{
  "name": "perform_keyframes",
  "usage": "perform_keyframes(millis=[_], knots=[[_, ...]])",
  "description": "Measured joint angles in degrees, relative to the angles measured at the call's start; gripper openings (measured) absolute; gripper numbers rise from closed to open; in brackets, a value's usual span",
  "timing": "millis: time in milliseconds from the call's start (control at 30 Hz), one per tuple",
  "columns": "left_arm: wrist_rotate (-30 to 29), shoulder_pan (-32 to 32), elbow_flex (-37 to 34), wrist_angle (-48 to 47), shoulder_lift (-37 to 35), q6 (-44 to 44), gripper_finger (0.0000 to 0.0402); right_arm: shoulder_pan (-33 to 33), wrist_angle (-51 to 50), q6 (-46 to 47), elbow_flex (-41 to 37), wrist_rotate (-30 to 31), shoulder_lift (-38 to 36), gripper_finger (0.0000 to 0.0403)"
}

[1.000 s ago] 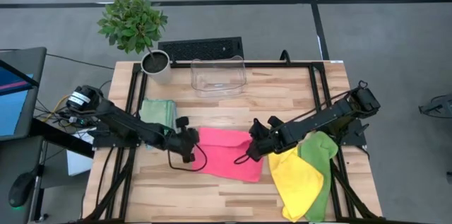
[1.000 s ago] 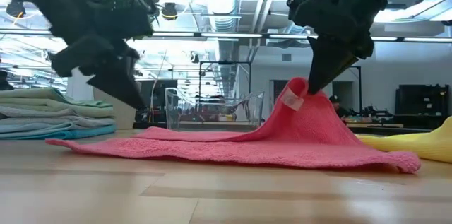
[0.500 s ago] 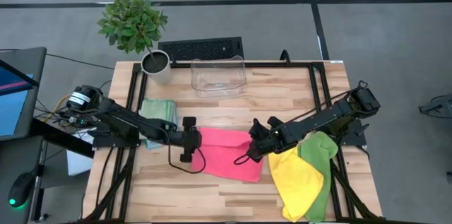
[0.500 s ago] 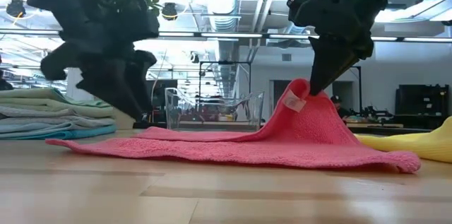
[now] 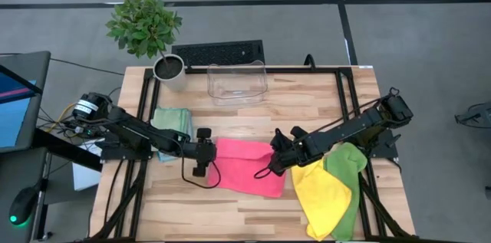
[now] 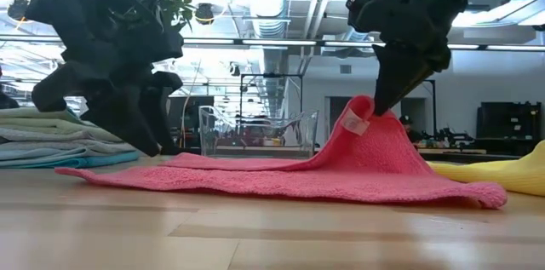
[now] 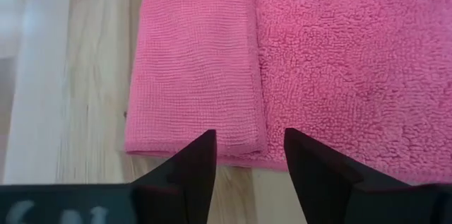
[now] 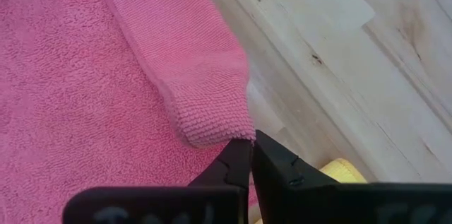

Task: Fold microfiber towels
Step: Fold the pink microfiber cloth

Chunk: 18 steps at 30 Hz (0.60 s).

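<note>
A pink microfiber towel lies spread in the middle of the table, with a strip along its far edge folded over. My left gripper stands open at the towel's left edge, low over the table, one finger on either side of the folded strip's end; I cannot tell if it touches. My right gripper is shut on the towel's right side, which rises to a peak in the low view. A yellow towel and a lime green towel lie at the right. My right gripper pinches a corner of the pink towel between its two fingertips, coming from above and slanting down. That corner, with a small white tag beside it, is lifted off the table. The cloth slopes down slack from it and the rest lies flat.
A stack of folded towels sits at the table's left. A clear plastic bin stands at the far middle, a potted plant at the far left, a keyboard behind the table. Bare wood lies along the near edge.
My left gripper has opened, rolled about its own line and sunk a little toward the pink towel's left edge. The towel and my right gripper have kept still.
</note>
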Motion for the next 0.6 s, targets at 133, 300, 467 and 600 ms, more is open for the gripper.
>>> perform_keyframes(millis=[133,300,467,600], knots=[[-0.6,0.0,0.0,0.3,0.0,0.5,0.014,0.0,0.0,0.0,0.0,-1.0,0.0,0.0035],[-1.1,0.0,0.0,1.2,1.3,1.5,0.0135,0.0,0.0,0.0,0.0,-1.1,0.0,0.0035],[-1.2,-0.2,0.0,2.9,4.4,2.1,0.0139,0.0,-0.2,0.0,0.0,-1.2,0.0,0.0035],[-2.3,-0.1,0.5,3.3,5.6,2.1,0.0143,0.0,-0.2,-0.2,0.0,-1.4,0.0,0.0035]])
